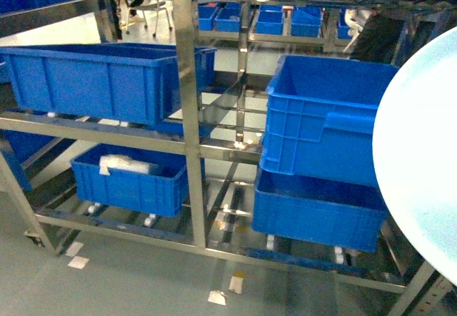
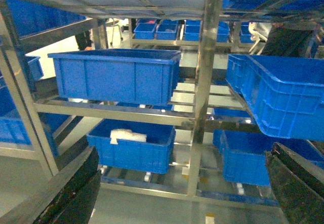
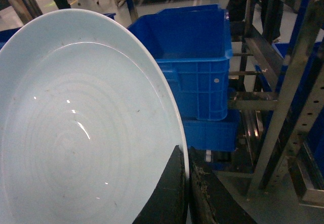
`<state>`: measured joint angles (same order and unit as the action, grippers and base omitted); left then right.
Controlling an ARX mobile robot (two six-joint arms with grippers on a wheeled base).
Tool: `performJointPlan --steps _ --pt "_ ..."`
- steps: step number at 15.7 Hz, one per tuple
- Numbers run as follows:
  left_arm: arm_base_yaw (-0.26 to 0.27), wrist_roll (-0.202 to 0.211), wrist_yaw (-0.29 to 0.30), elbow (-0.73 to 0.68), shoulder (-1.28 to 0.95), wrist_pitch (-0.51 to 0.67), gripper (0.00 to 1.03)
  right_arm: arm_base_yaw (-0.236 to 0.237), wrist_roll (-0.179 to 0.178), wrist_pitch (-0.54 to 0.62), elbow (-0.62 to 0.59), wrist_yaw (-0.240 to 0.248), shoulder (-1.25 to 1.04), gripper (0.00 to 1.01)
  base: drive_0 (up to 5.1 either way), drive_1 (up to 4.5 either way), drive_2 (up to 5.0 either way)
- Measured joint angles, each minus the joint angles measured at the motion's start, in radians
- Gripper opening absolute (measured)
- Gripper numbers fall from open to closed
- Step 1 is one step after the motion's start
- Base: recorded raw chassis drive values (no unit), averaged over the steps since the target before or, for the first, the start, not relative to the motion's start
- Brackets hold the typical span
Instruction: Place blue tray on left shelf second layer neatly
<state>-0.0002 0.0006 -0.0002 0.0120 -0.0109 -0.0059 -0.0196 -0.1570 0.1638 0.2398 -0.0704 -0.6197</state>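
Note:
The blue tray (image 1: pixel 421 159) is a pale, smooth round dish filling the right edge of the head view, held up on its side. In the right wrist view the blue tray (image 3: pixel 81 123) fills the left half, and my right gripper (image 3: pixel 186 155) is shut on its rim, one dark finger on each side. The left shelf (image 1: pixel 187 116) is a shiny steel rack ahead; a large blue crate (image 1: pixel 100 80) sits on the upper rail (image 1: pixel 100 132) of its left bay. My left gripper (image 2: pixel 183 153) is open and holds nothing, its fingers (image 2: pixel 76 188) wide apart, facing the rack.
A lower crate (image 1: pixel 128 177) holding a white packet sits in the left bay. Two stacked blue crates (image 1: pixel 321 123) fill the right bay, the top one tilted. More crates stand on racks behind. Paper scraps (image 1: pixel 218 297) lie on the grey floor.

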Motion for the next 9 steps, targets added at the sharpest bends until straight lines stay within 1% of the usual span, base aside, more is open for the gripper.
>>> performJointPlan --steps 9 --pt "0.0 0.0 0.0 0.0 0.0 0.001 0.98 0.0 0.0 -0.003 0.0 0.0 0.0 0.02 -1.6 -1.6 -1.6"
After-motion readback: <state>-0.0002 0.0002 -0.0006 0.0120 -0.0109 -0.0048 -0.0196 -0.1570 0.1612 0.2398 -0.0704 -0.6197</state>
